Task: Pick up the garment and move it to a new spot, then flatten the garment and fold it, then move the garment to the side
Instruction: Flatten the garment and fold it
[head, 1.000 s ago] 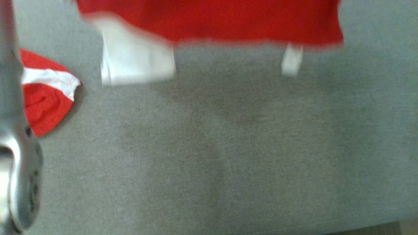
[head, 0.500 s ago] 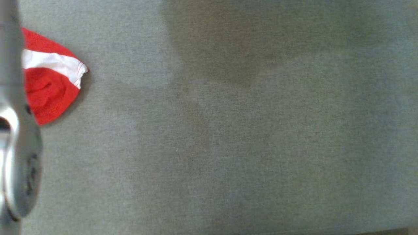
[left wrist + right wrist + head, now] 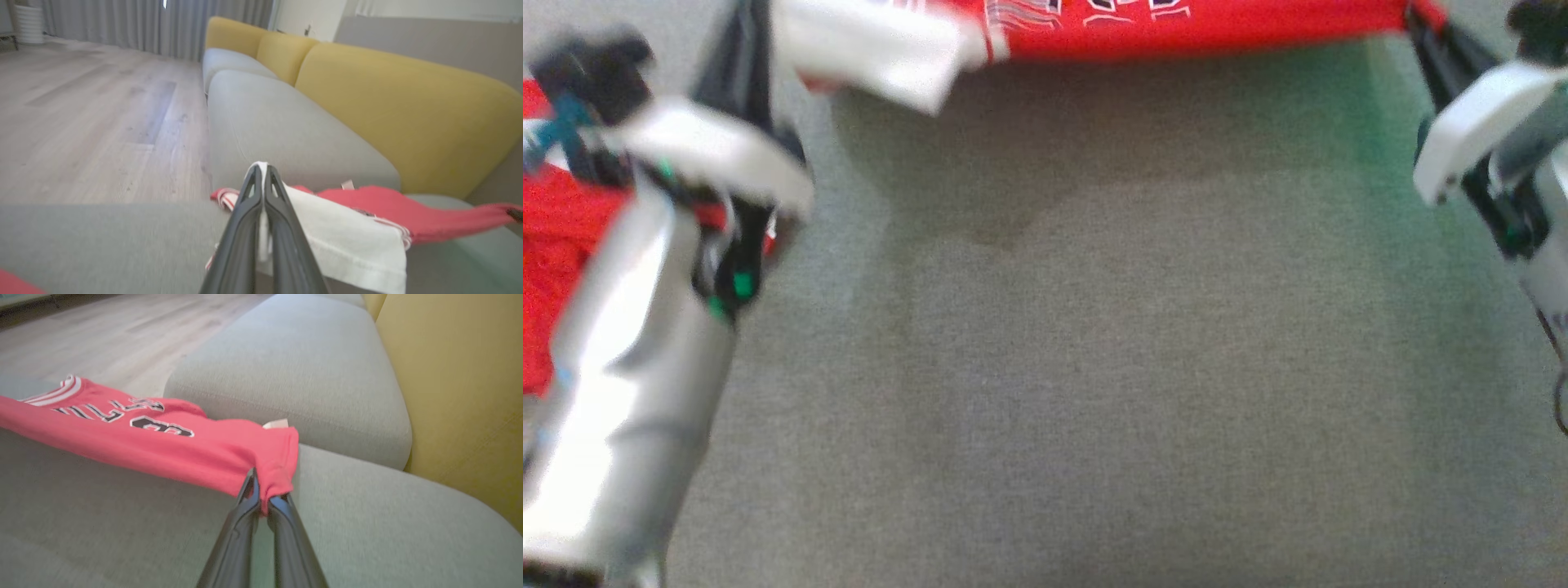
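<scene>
A red jersey (image 3: 1176, 33) with white panels and black lettering hangs stretched above the grey sofa seat (image 3: 1094, 367), along the top of the head view. My left gripper (image 3: 752, 33) is shut on its white corner (image 3: 347, 228); the left wrist view shows white cloth pinched at the fingertips (image 3: 261, 171). At the upper right, my right gripper (image 3: 1417, 20) is shut on the jersey's red corner (image 3: 163, 445), the cloth bunched around its fingertips (image 3: 261, 490). The jersey's middle sags a little between the two grippers.
A second red and white garment (image 3: 556, 237) lies at the left, partly behind my left forearm (image 3: 629, 367). Yellow backrests (image 3: 408, 114) rise behind the grey cushions (image 3: 294, 367). Wooden floor (image 3: 81, 122) lies beyond the seat's edge, with grey curtains and a white ribbed pot (image 3: 28, 22) far off.
The jersey rose out of the head view's top half a second ago; now it shows again, stretched between both grippers, which have come into view. The picture is blurred by motion.
</scene>
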{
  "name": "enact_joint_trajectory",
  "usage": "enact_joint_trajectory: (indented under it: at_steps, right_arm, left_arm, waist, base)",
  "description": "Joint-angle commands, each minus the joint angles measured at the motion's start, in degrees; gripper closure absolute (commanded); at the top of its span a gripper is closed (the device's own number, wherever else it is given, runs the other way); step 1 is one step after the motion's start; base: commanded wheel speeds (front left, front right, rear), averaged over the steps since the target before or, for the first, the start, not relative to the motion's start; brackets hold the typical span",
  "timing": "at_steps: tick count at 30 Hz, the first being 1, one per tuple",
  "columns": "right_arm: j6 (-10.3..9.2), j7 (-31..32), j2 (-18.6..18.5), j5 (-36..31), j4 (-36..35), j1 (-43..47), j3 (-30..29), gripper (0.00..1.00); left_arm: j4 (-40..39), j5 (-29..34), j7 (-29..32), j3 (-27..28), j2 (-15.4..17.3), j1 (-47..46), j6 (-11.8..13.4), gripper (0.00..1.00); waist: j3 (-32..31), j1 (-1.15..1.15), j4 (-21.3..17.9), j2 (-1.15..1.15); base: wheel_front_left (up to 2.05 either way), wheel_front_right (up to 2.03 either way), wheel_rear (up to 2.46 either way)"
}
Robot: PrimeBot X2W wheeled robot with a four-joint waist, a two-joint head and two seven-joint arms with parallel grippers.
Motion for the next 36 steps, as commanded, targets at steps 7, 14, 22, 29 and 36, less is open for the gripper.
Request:
enact_joint_trajectory:
  at_steps: [7, 14, 22, 29, 36]
  right_arm:
    - [-0.04, 3.1, -9.6, 6.6, -6.9, 7.4, 11.6, 1.0]
    - [-0.04, 3.1, -15.1, 9.9, -9.5, 12.6, 19.2, 1.0]
    - [-0.04, 4.0, -17.9, 14.5, -11.3, 16.3, 24.6, 1.0]
    - [-0.04, 8.0, -19.9, 20.1, -15.6, 19.1, 29.3, 1.0]
    - [-0.04, 12.8, -23.3, 26.2, -21.9, 20.3, 32.0, 1.0]
  left_arm:
    - [-13.6, -5.3, 7.4, -5.1, 10.4, 14.7, -0.3, 1.0]
    - [-22.2, -9.1, 12.5, -7.8, 14.5, 24.5, -0.3, 1.0]
    - [-29.6, -12.0, 16.9, -9.9, 17.7, 32.0, 0.0, 1.0]
    - [-34.4, -14.9, 21.5, -11.7, 20.5, 37.4, 0.7, 1.0]
    - [-38.4, -16.2, 22.7, -11.2, 22.6, 40.1, 2.3, 1.0]
  waist:
    - [-5.8, 0.01, 0.8, 0.0]
    - [-9.9, 0.01, 1.1, 0.0]
    - [-13.4, 0.01, 0.9, 0.0]
    - [-16.5, 0.01, 0.4, 0.0]
    - [-17.5, 0.01, -0.2, 0.0]
  base:
    - [0.0, 0.0, 0.0]
    - [0.0, 0.0, 0.0]
    - [0.0, 0.0, 0.0]
    - [0.0, 0.0, 0.0]
    - [0.0, 0.0, 0.0]
